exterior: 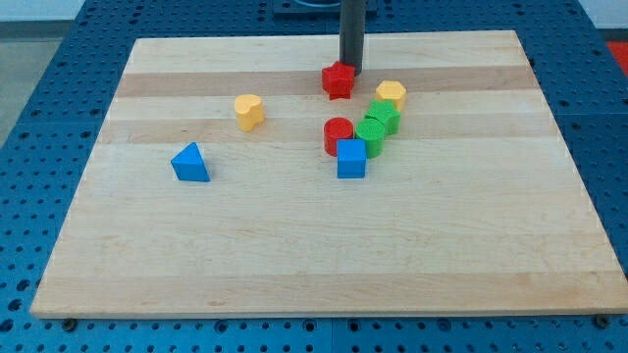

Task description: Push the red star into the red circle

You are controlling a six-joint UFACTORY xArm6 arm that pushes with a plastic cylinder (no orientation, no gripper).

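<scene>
Red star [338, 79] sitting above red circle [338, 133]; bare rod tip [352, 71] touching star's upper-right, holding nothing; push starting, needing downward shove toward circle.

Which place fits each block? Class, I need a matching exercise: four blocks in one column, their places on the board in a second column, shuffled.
1. red star
2. blue triangle
3. yellow heart
4. blue cube

A. farthest toward the view's left
B. just below the red circle
C. right beside my tip
D. alone, between the blue triangle and the red star

Pairs: 1-C, 2-A, 3-D, 4-B
</scene>
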